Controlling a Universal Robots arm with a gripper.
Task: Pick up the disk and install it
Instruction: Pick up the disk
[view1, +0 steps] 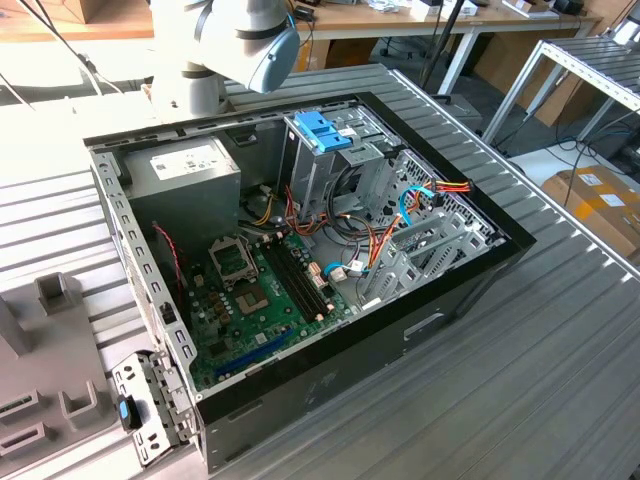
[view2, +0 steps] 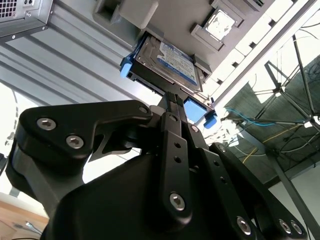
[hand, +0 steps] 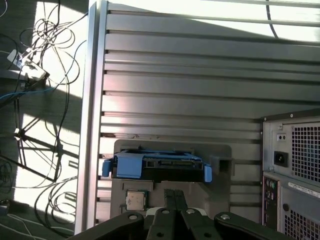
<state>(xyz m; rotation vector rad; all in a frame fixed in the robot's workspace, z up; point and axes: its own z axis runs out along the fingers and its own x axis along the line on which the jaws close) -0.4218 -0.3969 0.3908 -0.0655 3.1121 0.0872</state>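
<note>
We've got the disk (hand: 155, 167) standing on end in the grey holder (hand: 222, 149) on the desk (hand: 175, 75), long axis parallel to our fingers (hand: 171, 197), which look pressed together on nothing, tips just short of the disk's edge facing them.

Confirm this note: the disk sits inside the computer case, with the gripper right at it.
Wrong place. The disk sits in a grey holder on the table outside the computer case, with the gripper right at it, as the first wrist view shows.
</note>
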